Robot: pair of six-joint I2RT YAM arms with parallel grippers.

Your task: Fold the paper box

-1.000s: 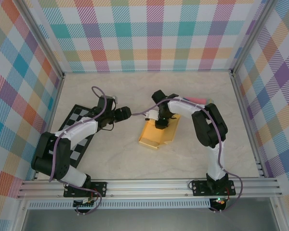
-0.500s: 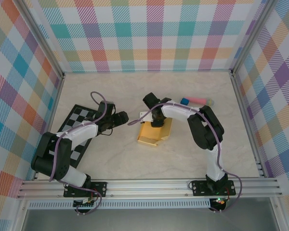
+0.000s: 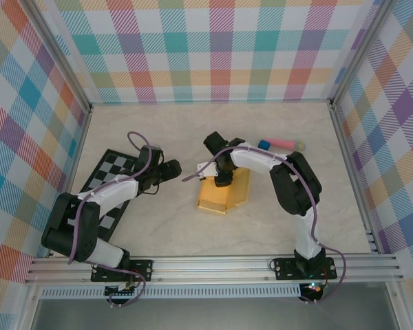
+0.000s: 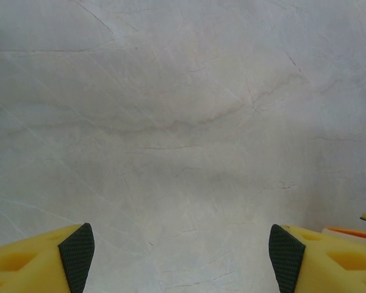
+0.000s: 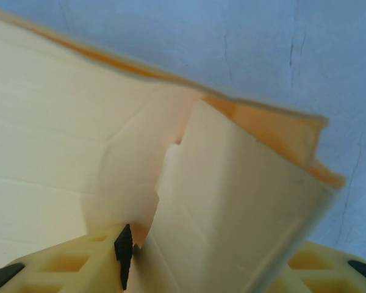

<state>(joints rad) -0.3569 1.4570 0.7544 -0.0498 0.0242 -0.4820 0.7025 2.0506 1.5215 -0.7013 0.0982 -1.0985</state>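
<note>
On the pale marbled worktop [image 3: 193, 234], near its middle, lies the yellow-orange thin-card paper box [image 3: 224, 198], partly folded, with one long side turned up. The right end effector [image 3: 224, 179] reaches down onto the box's far edge. From the right wrist, its yellow fingers [image 5: 79, 265] stand apart on either side of a raised flap of the paper box [image 5: 232, 201]. The black pad of one finger sits right at the flap's lower edge, and the card is not pinched between them.

The left end effector [image 3: 175, 169] hangs to the left of the box, near it but apart from it. In the left wrist view its two yellow fingers with black pads [image 4: 76, 250] are spread wide over bare worktop [image 4: 183, 122] with nothing between them.

A black-and-white checkered flat board [image 3: 110, 167] lies under the left arm. A pink stick with a blue end [image 3: 283, 144] rests beyond the right arm, well apart from the box.
</note>
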